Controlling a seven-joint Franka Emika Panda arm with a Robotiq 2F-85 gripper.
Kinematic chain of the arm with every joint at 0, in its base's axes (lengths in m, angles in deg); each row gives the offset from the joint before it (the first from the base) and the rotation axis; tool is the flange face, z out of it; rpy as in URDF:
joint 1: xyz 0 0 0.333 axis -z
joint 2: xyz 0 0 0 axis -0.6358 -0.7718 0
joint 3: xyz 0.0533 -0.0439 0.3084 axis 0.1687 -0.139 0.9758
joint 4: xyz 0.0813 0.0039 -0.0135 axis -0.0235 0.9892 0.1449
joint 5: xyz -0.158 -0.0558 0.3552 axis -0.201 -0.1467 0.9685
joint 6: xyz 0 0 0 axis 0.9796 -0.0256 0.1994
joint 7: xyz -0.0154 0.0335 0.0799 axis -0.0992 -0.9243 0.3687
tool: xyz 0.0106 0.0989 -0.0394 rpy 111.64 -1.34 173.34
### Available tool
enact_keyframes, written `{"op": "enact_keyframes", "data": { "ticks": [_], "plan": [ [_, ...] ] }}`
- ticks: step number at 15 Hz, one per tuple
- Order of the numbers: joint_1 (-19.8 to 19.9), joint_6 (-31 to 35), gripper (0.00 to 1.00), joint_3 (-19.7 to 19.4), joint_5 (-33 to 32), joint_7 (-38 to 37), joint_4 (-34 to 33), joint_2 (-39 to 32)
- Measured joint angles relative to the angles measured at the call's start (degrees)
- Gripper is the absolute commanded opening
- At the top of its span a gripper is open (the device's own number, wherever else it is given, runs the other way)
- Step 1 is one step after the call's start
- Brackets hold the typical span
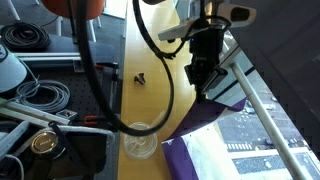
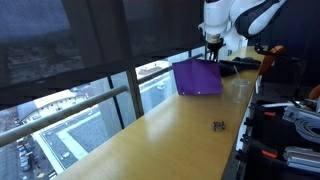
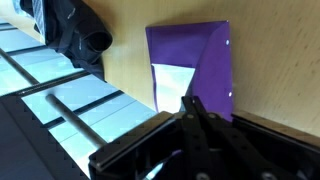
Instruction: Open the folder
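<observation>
The pincer (image 3: 192, 108), closest in the wrist view, has its fingers drawn together at the near edge of the folder (image 3: 205, 50), apparently pinching the purple cover. That would explain why the cover stands raised in both exterior views rather than lying flat. The folder rests on the wooden counter (image 3: 275, 60) by the window, and its white sheets (image 3: 172, 82) show where the flap is peeled back. The opening looks partly done. A clear cup (image 1: 140, 143) sits near the folder's side and could be knocked if the cover swings that way. A black bundle (image 3: 75, 35) lies beyond, and a small dark object (image 1: 140, 76) is well apart.
</observation>
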Motion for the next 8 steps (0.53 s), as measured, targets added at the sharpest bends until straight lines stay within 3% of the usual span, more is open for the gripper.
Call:
{"op": "enact_keyframes", "data": {
  "ticks": [8],
  "plan": [
    [-0.1, 0.1, 0.0, 5.4, -0.9, -3.6, 6.3, 1.7]
  ]
}}
